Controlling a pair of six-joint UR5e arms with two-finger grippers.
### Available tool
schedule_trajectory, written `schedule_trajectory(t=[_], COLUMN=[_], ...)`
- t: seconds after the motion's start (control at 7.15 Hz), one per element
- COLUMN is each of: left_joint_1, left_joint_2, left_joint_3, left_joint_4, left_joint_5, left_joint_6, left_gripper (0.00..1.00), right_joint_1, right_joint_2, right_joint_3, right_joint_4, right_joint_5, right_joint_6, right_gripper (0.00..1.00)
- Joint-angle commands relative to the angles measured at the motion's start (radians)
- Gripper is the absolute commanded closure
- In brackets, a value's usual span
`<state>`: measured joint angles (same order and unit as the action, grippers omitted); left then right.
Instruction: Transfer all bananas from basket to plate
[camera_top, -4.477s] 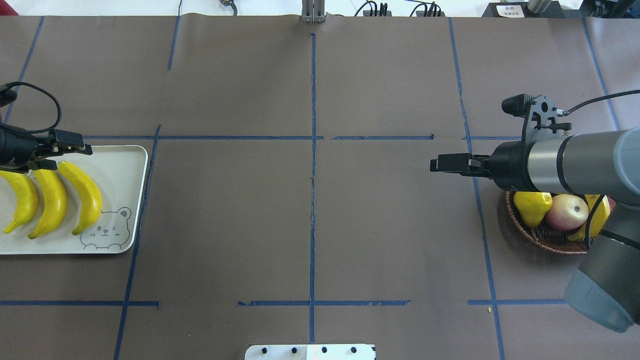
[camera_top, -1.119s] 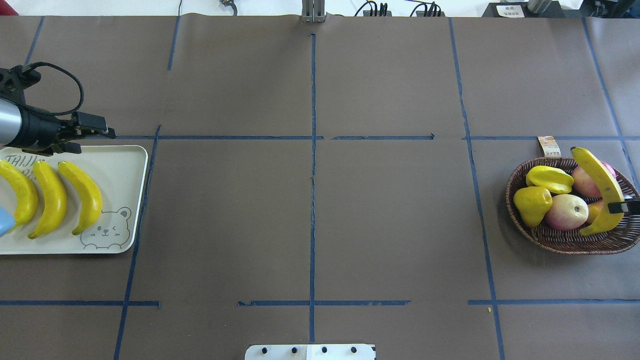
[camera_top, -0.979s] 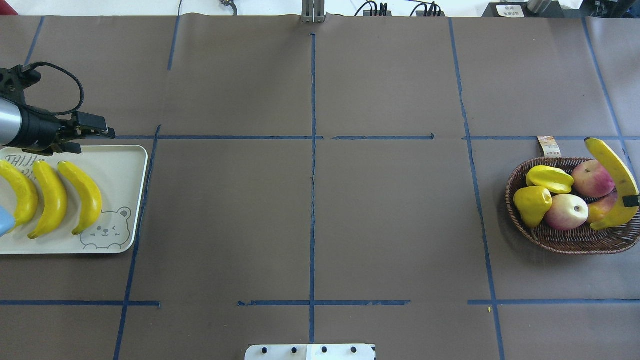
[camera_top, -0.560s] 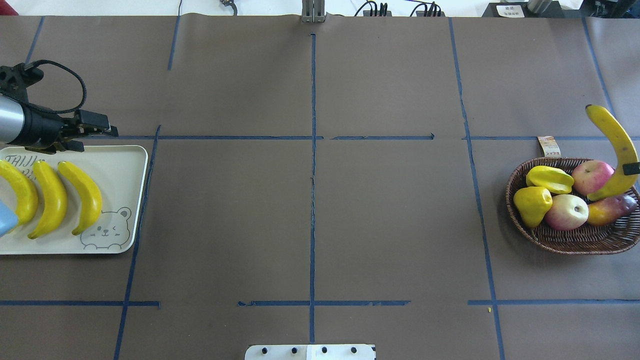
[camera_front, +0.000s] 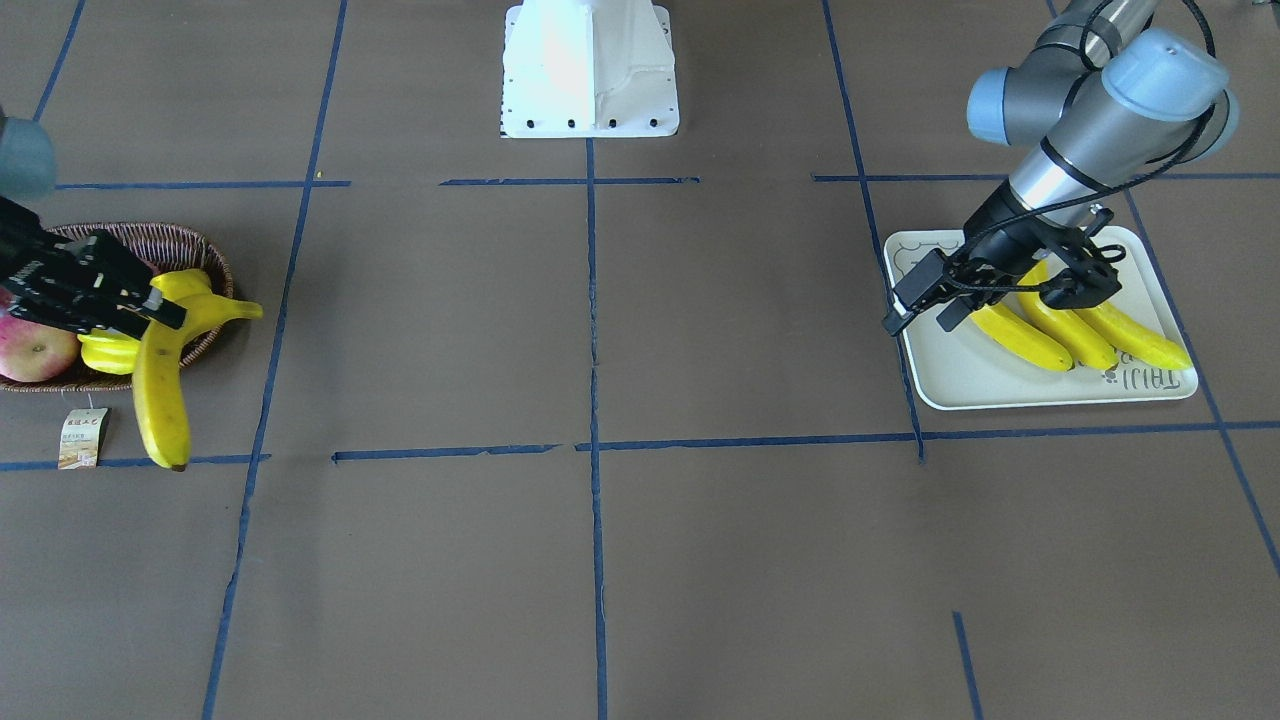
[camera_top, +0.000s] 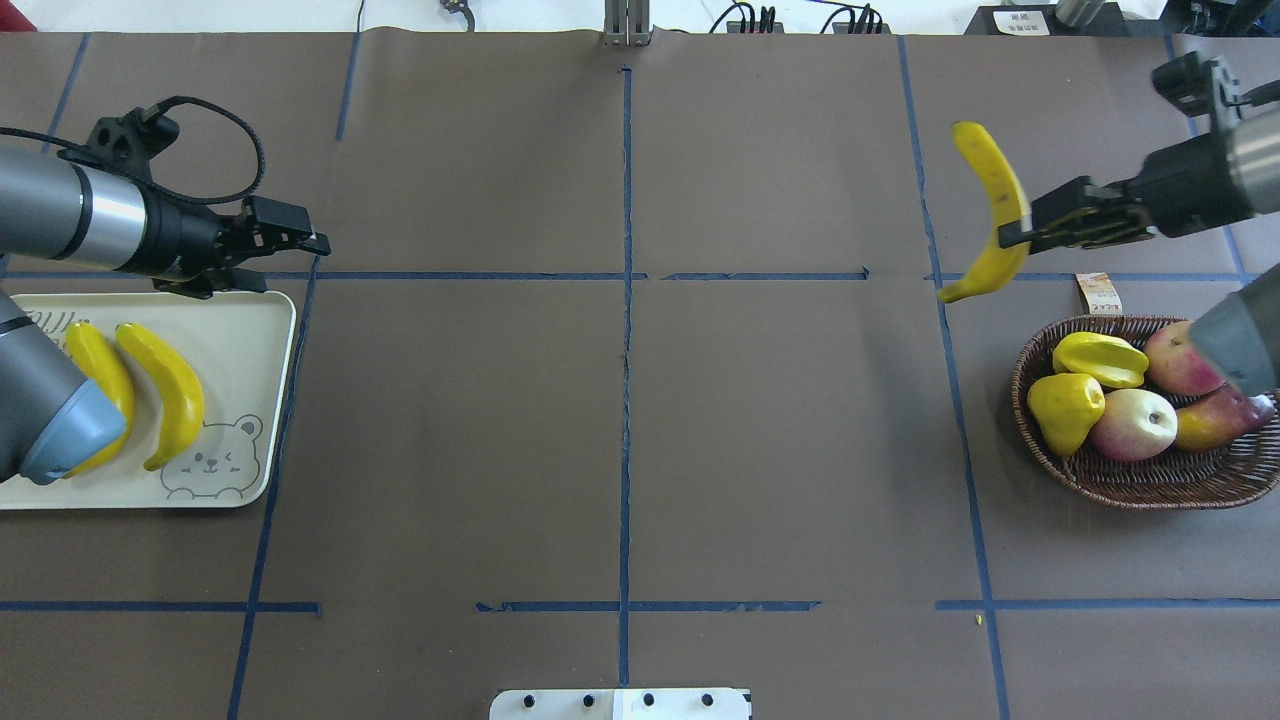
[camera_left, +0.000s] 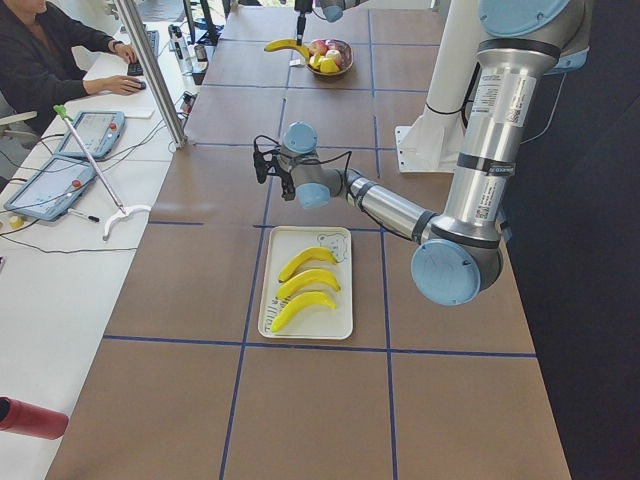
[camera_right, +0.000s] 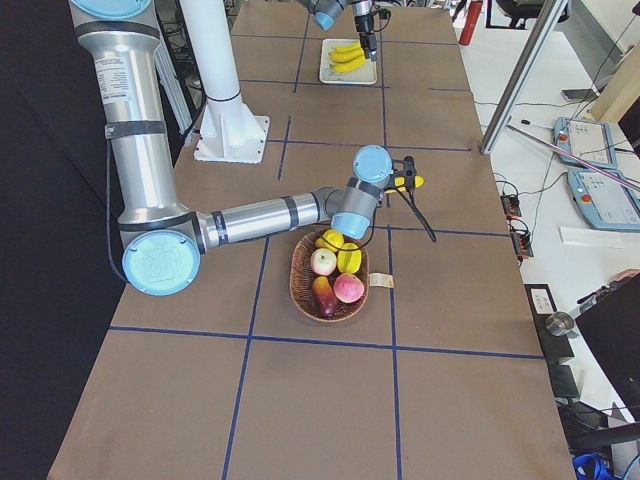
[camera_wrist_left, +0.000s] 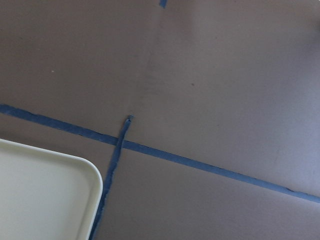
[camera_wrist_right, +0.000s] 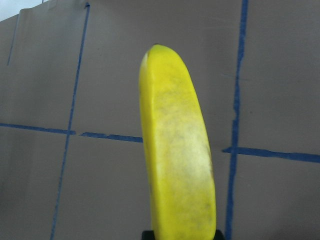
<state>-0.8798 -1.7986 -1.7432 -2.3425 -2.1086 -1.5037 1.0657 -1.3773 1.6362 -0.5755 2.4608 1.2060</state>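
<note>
The fourth long, curved, bright yellow banana (camera_top: 990, 210) is in the air, clamped a little below its middle by the right arm's black two-finger pincer (camera_top: 1012, 232), whose jaws are closed on it. It hangs clear of the shallow oval brown wicker basket (camera_top: 1120, 485), above the brown paper-covered worktop (camera_top: 620, 450), towards its far right corner. The other three yellow bananas (camera_left: 305, 282) lie side by side on the flat cream-white rectangular plate (camera_top: 245, 320) at the worktop's left end. No banana shows among the apples (camera_top: 1133, 424), yellow starfruit (camera_top: 1098, 358) and other fruit in the basket, so this looks like the last carry.

To do it well, keep the banana high and travel smoothly along the worktop. The grip is narrow on a long fruit, so a jerk could twist it between the fingers. The plate is well apart from the basket, so a pass to the left arm's black pincer (camera_front: 915, 318) seems likely. That pincer hovers empty, jaws parted, just off the plate's far corner. The bare strip by the grey bear face (camera_top: 212, 460) is the obvious landing place.

In the overhead view the left arm's elbow (camera_top: 50, 420) hides one plated banana, and the right arm (camera_top: 1235, 340) covers the basket's right end. The right wrist view shows only the banana's face, not the finger contact. The left wrist view shows just the plate's corner and blue tape (camera_wrist_left: 200, 167).
</note>
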Motion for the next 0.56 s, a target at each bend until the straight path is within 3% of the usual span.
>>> schedule_trajectory(t=[0.0,0.42], left_joint_1=[0.063,0.139], left_joint_2=[-0.121,-0.264], left_joint_3=[0.005,0.036], left_joint_4=[-0.047,-0.095], left_joint_5=[0.001,0.038], left_joint_6=[-0.093,-0.228], left_gripper=[0.01,0.01], right_joint_1=[-0.209,-0.408], right_joint_2=[0.122,0.208], right_joint_3=[0.022,0.063], right_joint_4=[0.003,-0.009], right_joint_5=[-0.208,-0.446], right_joint_6=[0.134,0.23], right_gripper=[0.97,0.97])
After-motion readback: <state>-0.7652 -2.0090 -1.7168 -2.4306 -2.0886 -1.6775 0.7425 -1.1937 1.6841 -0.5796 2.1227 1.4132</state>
